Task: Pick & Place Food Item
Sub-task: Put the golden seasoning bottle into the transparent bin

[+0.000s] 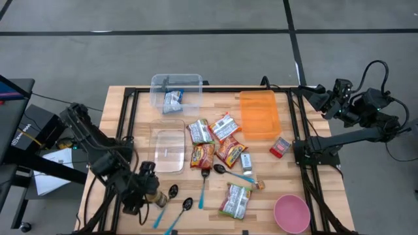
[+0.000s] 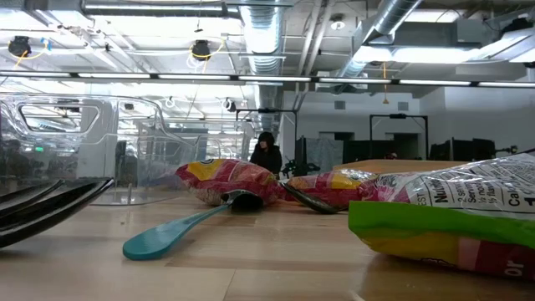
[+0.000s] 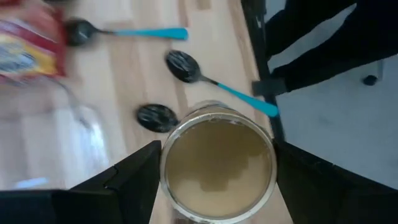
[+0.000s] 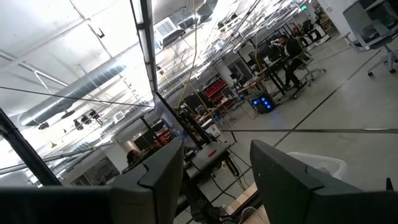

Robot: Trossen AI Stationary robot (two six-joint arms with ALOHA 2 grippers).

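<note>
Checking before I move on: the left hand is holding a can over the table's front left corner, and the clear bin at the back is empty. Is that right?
Not quite. The clear bin at the back is not empty: the high view shows a small packet inside it. The rest stands: the left hand is holding a can over the table's front left corner.

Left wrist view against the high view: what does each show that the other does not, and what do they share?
Only the left wrist view shows the can's round tan top close up, gripped between the left hand's fingers.

Only the high view shows the orange tray, the pink bowl and the right hand, raised beyond the table's edge with nothing in it.

Both show the teal-handled spoons and a red snack packet.
</note>
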